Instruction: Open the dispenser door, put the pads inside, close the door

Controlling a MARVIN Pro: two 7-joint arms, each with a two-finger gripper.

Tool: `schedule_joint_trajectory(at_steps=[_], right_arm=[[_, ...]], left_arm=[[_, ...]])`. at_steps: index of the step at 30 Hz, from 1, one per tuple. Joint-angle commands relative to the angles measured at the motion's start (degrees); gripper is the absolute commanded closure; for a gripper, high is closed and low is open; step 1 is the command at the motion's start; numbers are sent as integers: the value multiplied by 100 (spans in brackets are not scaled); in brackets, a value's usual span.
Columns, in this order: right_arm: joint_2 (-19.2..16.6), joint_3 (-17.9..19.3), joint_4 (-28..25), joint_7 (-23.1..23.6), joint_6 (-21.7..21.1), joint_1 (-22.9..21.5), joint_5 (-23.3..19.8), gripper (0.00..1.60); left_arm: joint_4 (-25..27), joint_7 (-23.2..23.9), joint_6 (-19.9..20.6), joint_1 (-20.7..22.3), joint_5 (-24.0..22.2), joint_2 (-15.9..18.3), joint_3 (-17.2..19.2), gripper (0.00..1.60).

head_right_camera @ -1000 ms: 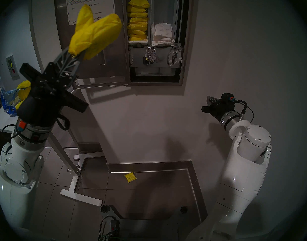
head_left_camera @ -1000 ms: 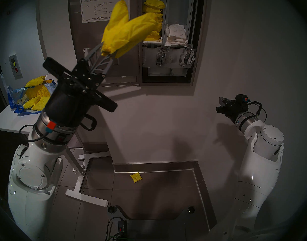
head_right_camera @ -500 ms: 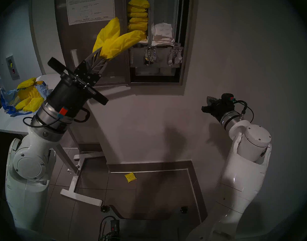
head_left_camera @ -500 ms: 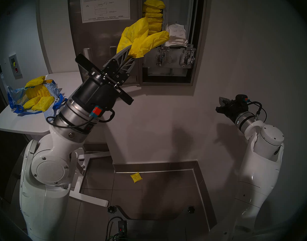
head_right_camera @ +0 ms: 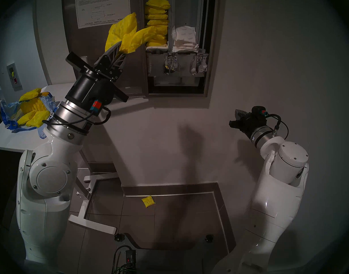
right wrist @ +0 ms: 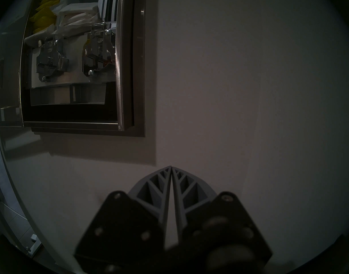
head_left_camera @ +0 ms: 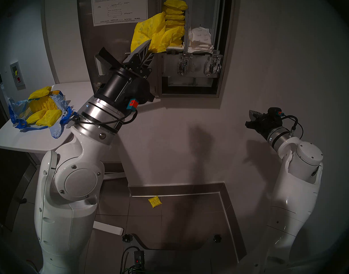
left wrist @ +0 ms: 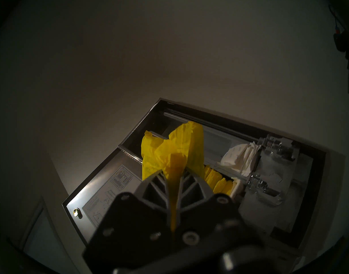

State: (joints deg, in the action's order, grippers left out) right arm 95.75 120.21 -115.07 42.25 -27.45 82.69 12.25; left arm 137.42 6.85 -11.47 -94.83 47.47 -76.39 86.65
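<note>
The dispenser [head_left_camera: 223,50] hangs on the wall with its door [head_left_camera: 114,40] swung open to the left, the white instruction sheet [head_left_camera: 118,8] facing me. A stack of yellow pads [head_left_camera: 174,12] fills the left chute; white packets [head_left_camera: 200,40] lie in the right one. My left gripper [head_left_camera: 150,46] is shut on two yellow pads [head_left_camera: 148,30], held up just in front of the left chute's opening; the left wrist view shows these pads [left wrist: 175,147] pinched between the fingers. My right gripper [right wrist: 171,167] is shut and empty, low to the right of the dispenser.
A white table [head_left_camera: 21,137] at the left carries a torn blue bag [head_left_camera: 15,111] with more yellow pads [head_left_camera: 45,115]. One yellow pad [head_left_camera: 155,202] lies on the floor by the wall. Two metal levers [head_left_camera: 184,65] sit under the chutes.
My left arm has swung right and forward, carrying the two pads from in front of the door's sheet to the mouth of the left chute. The right arm has stayed still.
</note>
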Motion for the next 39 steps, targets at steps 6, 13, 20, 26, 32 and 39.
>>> schedule_joint_trajectory(at_steps=[6,13,20,26,32,39], right_arm=[[-31,-7,-173,-10,48,-119,-25,118],[-32,-7,-174,-10,48,-119,-26,118],[-29,-7,-181,-13,50,-118,-27,118],[-27,-7,-186,-15,51,-118,-27,118],[-25,-7,-190,-16,52,-117,-27,118],[-23,-7,-194,-19,52,-116,-27,118]], left_arm=[[35,14,271,881,495,-334,-174,160],[-85,111,390,1212,711,-510,-283,160],[-270,240,444,1548,900,-703,-368,160],[-461,397,463,1896,995,-824,-410,160],[-643,538,476,2221,1034,-888,-434,160],[-788,645,482,2469,1026,-905,-445,160]])
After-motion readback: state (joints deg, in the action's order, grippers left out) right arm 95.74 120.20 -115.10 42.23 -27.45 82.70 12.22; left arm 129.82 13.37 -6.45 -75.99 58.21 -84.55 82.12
